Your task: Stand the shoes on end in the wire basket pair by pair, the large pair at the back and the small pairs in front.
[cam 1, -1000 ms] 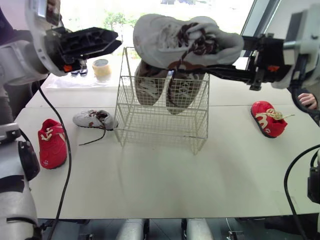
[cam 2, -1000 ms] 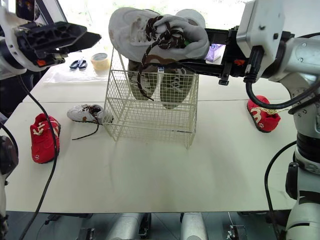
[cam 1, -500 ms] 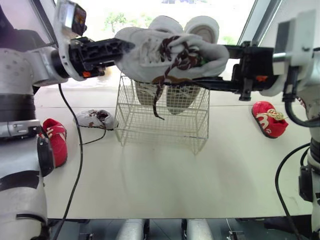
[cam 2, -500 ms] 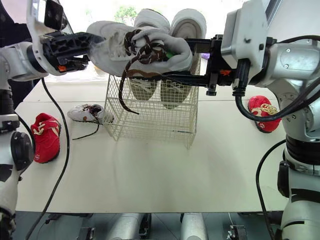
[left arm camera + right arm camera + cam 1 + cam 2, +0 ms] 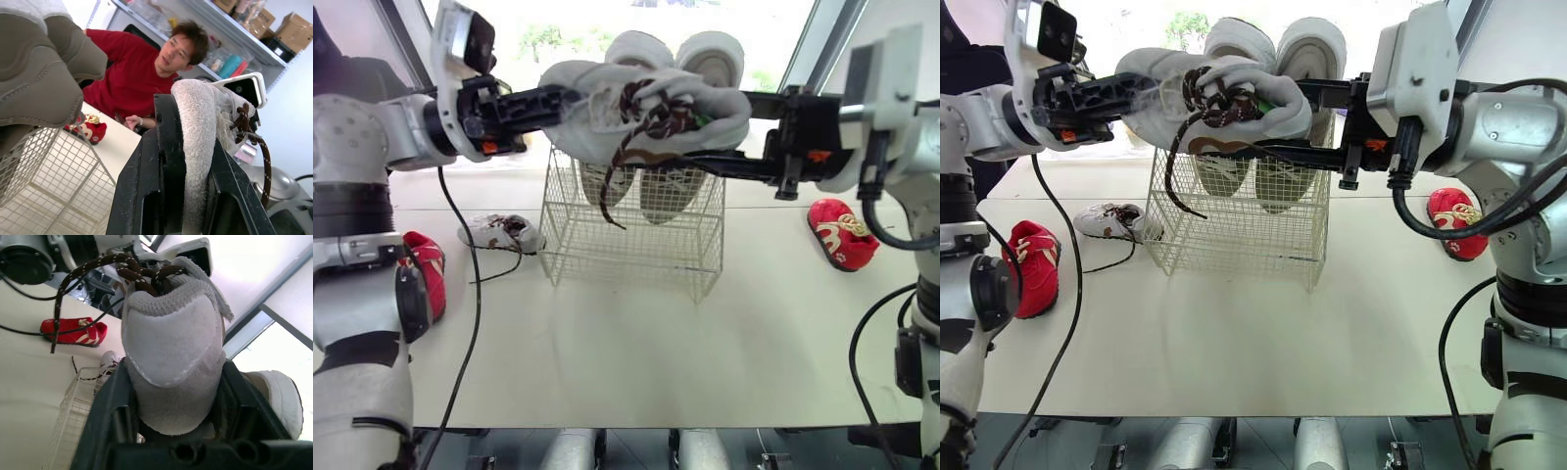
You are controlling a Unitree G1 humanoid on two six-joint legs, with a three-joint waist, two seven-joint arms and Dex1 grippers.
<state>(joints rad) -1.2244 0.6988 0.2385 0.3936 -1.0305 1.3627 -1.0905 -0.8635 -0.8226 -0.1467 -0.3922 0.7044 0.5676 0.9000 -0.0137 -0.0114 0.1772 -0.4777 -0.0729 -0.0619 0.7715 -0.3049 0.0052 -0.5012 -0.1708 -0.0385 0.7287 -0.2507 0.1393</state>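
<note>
Left gripper has swung in since a second ago and now pinches one end of the white shoe. Its likely mate lies on the table, left of the wire basket. The held shoe hangs by the basket's top (laces dangling over the mesh). The large pair already stands on end at the back. On the right, the right gripper is clamped on the shoe's other end. My take: let one claw release first, tip the shoe upright, then lower it into the front with the laces clear of the wires.
</note>
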